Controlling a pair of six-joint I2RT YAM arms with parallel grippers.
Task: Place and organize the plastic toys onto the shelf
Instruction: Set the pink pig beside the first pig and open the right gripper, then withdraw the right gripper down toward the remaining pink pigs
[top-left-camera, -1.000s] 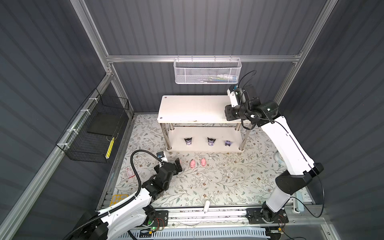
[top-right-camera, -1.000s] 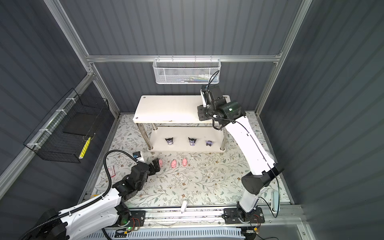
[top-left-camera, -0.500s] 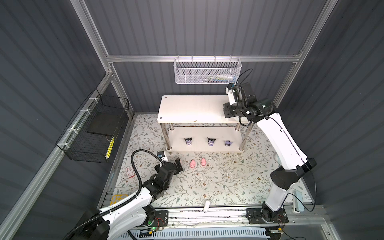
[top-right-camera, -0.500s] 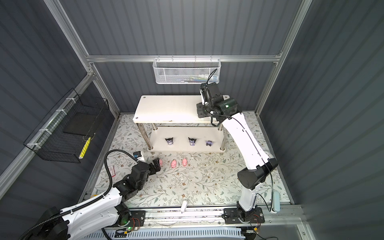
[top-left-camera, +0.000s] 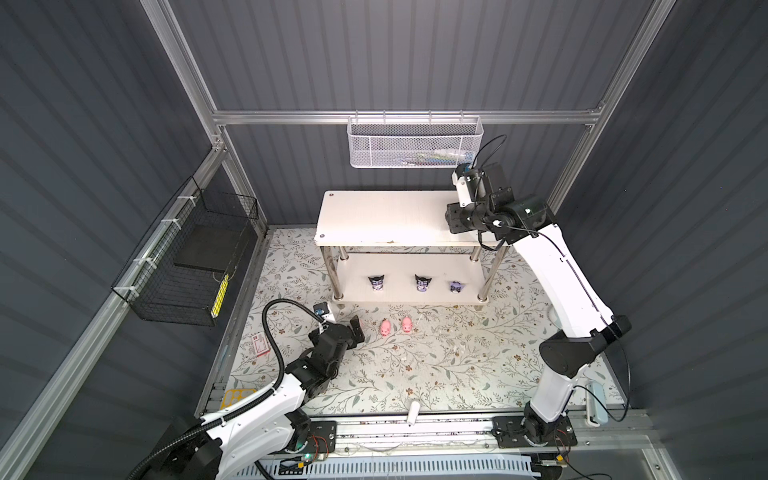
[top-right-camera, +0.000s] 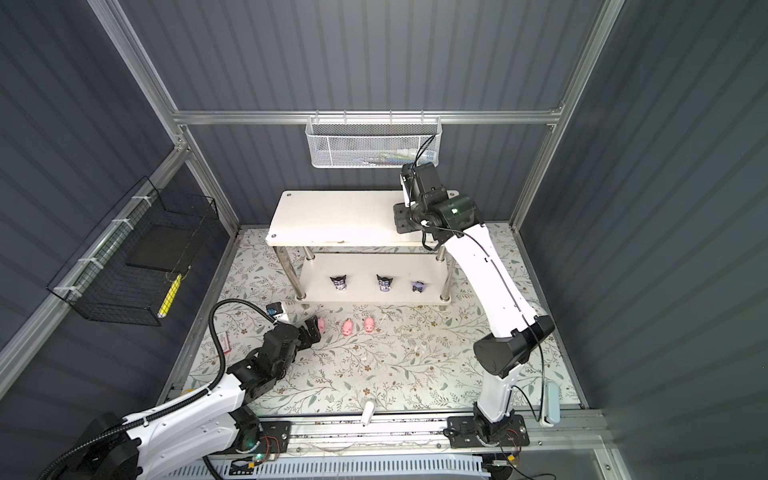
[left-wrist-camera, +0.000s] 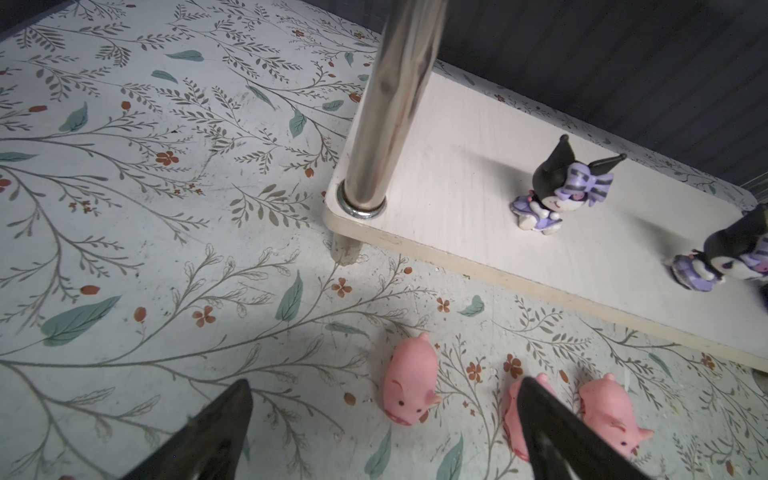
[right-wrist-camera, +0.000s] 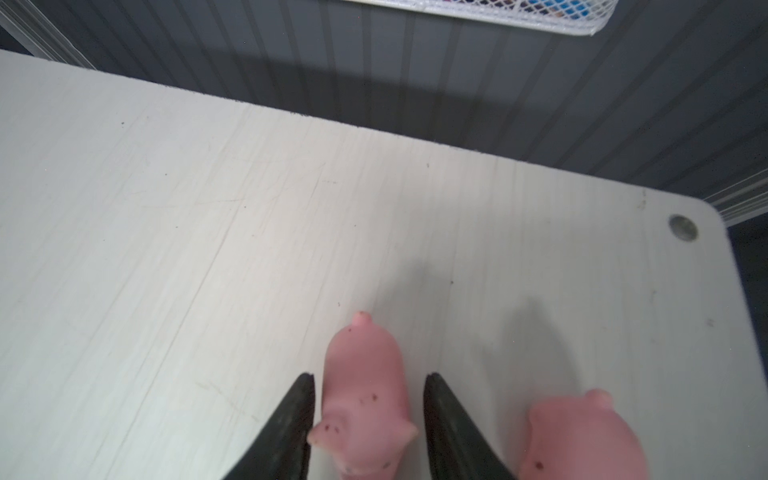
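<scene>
The right gripper (right-wrist-camera: 370, 375) had just parted its jaws slightly off the small pink plastic pig (right-wrist-camera: 363, 399), leaving it on the top board of the white two-tier shelf (right-wrist-camera: 208, 228) beside another pig (right-wrist-camera: 577, 436), while the wide-open left gripper (left-wrist-camera: 384, 381) hovered by three pigs (top-right-camera: 347, 327) left on the floral mat (top-right-camera: 415, 365).

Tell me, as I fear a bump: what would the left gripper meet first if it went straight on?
Likely the nearest pig, lying on the mat between the left gripper's open fingers; beyond, the shelf's lower board. Depth unclear.
</scene>
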